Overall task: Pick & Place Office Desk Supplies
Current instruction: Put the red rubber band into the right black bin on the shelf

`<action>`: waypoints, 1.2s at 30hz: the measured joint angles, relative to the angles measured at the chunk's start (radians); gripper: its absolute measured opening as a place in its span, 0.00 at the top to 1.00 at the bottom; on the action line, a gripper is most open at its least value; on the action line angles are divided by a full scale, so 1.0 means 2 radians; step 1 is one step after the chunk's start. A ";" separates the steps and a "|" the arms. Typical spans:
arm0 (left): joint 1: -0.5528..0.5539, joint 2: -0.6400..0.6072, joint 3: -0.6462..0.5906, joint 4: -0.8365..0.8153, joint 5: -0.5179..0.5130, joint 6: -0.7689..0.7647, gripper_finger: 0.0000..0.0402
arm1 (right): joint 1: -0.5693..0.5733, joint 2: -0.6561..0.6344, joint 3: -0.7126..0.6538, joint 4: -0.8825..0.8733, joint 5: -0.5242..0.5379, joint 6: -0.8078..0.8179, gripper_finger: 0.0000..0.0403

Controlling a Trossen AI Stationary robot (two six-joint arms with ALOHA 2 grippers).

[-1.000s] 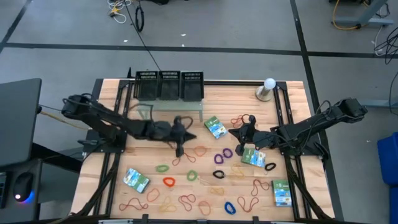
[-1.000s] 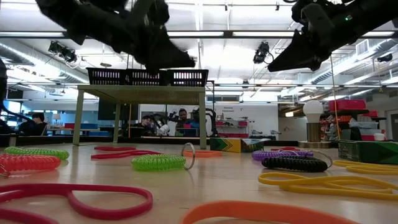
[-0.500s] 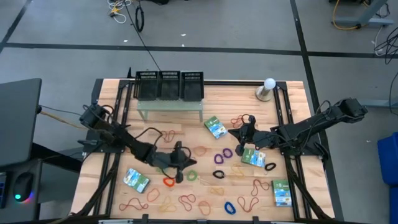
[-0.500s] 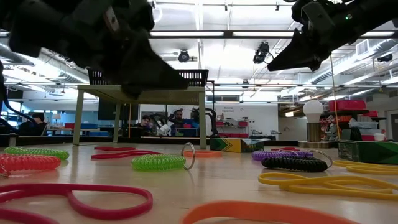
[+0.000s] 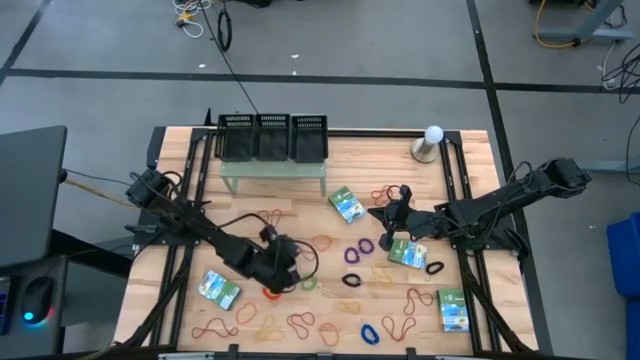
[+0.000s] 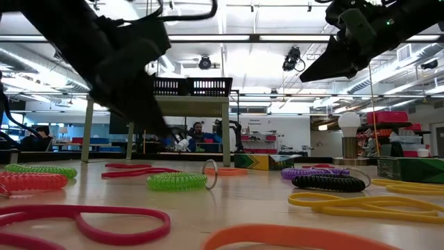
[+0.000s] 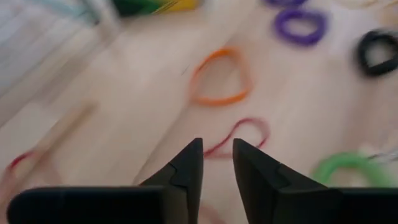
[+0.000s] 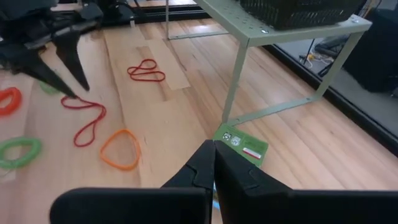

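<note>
L gripper (image 5: 287,272) low over table centre-left, jaws slightly apart – empty, tips by red band (image 7: 239,135). R gripper (image 5: 383,213) hangs mid-right, jaws closed, empty. Bands, packets scattered near half.

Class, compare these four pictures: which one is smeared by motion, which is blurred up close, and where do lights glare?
Left wrist view: the orange band and tabletop are smeared. Low view: the nearest pink band is soft, the left arm is a dark blur, and ceiling strip lights glare. High view: crisp, evenly lit.
</note>
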 joint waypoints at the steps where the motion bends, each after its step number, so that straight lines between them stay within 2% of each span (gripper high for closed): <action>1: 0.001 0.000 0.007 -0.031 0.005 -0.017 0.74 | -0.001 0.000 0.000 0.000 0.000 0.000 0.97; 6: 0.020 0.001 0.006 -0.054 0.063 -0.037 0.73 | -0.005 0.000 0.000 0.000 0.001 -0.023 0.97; 11: 0.043 0.004 0.001 -0.033 0.076 -0.012 0.73 | -0.009 0.000 0.000 0.018 0.001 -0.075 0.97; 21: 0.080 0.028 0.001 -0.019 0.138 0.061 0.73 | -0.018 0.000 0.000 0.020 -0.013 -0.079 0.97; 26: 0.085 0.044 0.004 -0.014 0.150 0.075 0.73 | -0.022 0.000 0.000 0.022 -0.013 -0.093 0.97; 29: 0.083 0.043 0.004 -0.014 0.157 0.076 0.77 | -0.022 0.000 0.000 0.022 -0.013 -0.091 0.97; 36: 0.074 0.036 0.003 -0.014 0.171 0.086 0.98 | -0.022 0.000 0.000 0.030 -0.013 -0.105 0.97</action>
